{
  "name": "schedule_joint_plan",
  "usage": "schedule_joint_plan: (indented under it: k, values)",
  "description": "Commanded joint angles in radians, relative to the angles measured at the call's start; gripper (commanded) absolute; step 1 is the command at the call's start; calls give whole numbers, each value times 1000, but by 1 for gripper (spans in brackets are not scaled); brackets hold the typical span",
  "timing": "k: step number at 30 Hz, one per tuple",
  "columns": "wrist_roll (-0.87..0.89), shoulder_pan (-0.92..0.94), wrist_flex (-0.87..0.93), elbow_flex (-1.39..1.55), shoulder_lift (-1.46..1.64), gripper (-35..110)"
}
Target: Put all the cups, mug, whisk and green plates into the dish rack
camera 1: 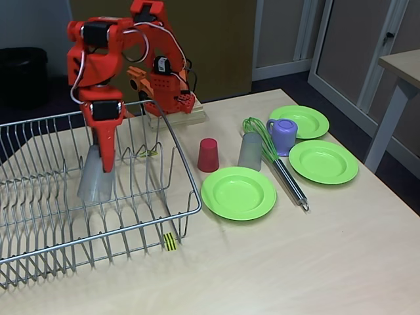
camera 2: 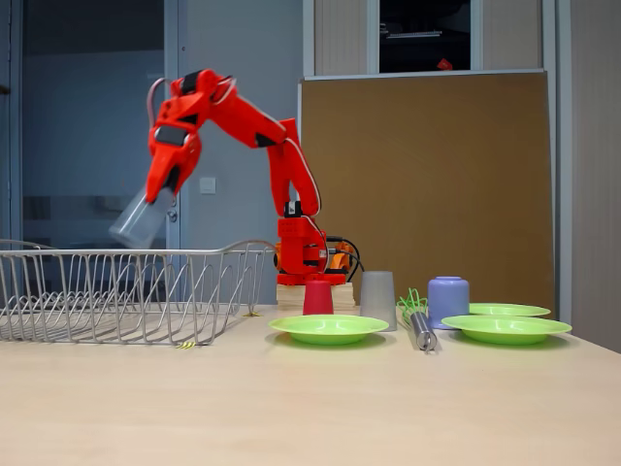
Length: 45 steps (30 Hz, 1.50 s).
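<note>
My red gripper (camera 1: 104,164) is shut on a translucent grey cup (camera 1: 96,178) and holds it, tilted, above the middle of the wire dish rack (camera 1: 98,240). In another fixed view the gripper (camera 2: 161,199) and the held cup (camera 2: 140,221) hang clear above the rack's rim (camera 2: 97,251). On the table to the right stand a red cup (camera 1: 208,155), a second grey cup (camera 1: 250,151) and the lilac mug (camera 1: 283,136). The green whisk (camera 1: 261,139) lies between them, handle toward the front. Three green plates (camera 1: 238,192) (camera 1: 323,161) (camera 1: 299,121) lie flat.
The arm's base (camera 1: 172,98) sits on a wooden block behind the rack's right corner. A yellow-and-black tag (camera 1: 170,241) marks the rack's front rim. Another table's edge (camera 1: 400,65) shows at the far right.
</note>
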Motion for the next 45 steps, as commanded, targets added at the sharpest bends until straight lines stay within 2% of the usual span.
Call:
schedule_joint_plan:
  k: [1, 7, 20, 31, 45]
  values:
    - [-78, 69, 48, -235, -155, 12]
    - [-123, 140, 38, -413, -347, 10]
    - [-169, 183, 5, -520, -526, 11]
    - [-207, 178, 8, -546, -549, 35]
    - [-210, 179, 26, -565, -540, 38]
